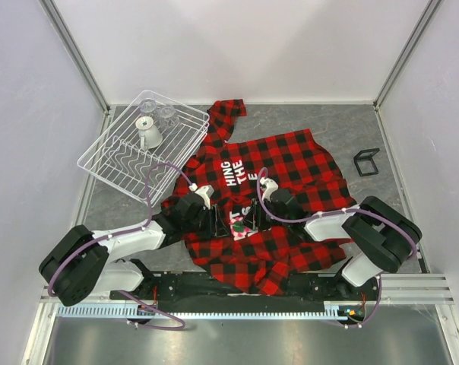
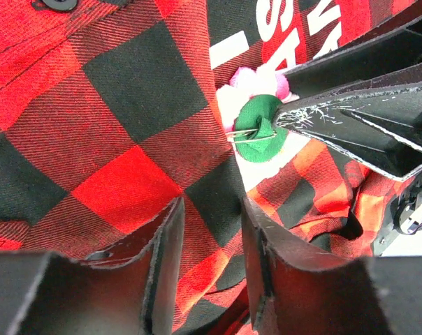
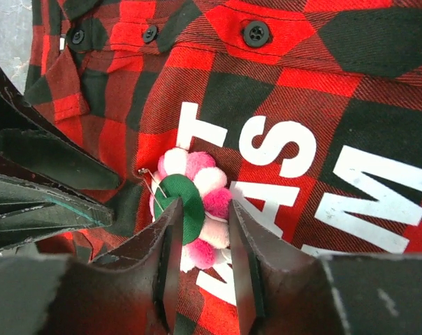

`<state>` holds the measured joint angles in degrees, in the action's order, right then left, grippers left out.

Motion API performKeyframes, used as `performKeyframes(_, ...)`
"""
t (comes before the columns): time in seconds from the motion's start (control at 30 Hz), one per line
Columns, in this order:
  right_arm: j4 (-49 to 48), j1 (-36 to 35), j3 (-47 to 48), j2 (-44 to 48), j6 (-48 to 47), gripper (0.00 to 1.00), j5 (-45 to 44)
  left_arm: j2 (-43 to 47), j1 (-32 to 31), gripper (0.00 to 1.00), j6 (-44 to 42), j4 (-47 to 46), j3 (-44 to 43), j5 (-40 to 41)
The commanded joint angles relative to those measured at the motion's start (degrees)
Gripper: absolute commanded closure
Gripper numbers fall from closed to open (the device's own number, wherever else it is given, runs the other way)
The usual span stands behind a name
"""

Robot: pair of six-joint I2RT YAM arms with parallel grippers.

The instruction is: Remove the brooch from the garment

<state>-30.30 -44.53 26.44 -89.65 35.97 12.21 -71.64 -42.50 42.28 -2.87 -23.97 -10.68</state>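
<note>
Brooch (image 3: 195, 202): pink pom-pom flower, green backing uppermost, pinned mid-garment (image 1: 290, 160) beside white lettering. Right gripper (image 3: 202, 209) closing on it; left gripper (image 2: 211, 209) closing over the plaid just beside. Advised: keep cloth anchored, draw along the pin's line (clasp state unclear), not straight up. Nearby: dish rack (image 1: 110, 126), well apart; only bunched fabric obstructs.
</note>
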Motion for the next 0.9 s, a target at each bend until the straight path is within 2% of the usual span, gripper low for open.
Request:
performKeyframes(0.0,-6.86,0.32,-0.24,-0.79,0.59,0.64,6.60,-0.87,0.05,0.57,-1.77,-2.40,0.67,-0.84)
performKeyframes(0.23,-16.09,0.06,-4.55,0.96,5.60,0.72,11.87,-2.19,0.05,0.65,-1.24,-3.89,0.85,-1.19)
performKeyframes(0.5,-13.55,-3.54,-4.64,2.28,5.26,0.73,10.38,-2.02,0.05,0.79,-1.06,-4.24,0.85,-0.75)
performKeyframes(0.57,-13.20,-4.07,-4.64,2.11,5.26,0.72,10.47,-1.75,0.05,0.82,-1.06,-4.16,0.85,-0.92)
performKeyframes(0.7,-10.58,-4.07,-4.64,2.98,4.82,0.69,8.10,-1.05,0.05,0.94,-1.06,-3.81,0.68,-1.01)
performKeyframes(0.87,-7.75,-3.98,-2.53,2.81,4.03,0.53,6.43,-0.79,0.05,0.98,-1.41,-3.28,0.59,-1.27)
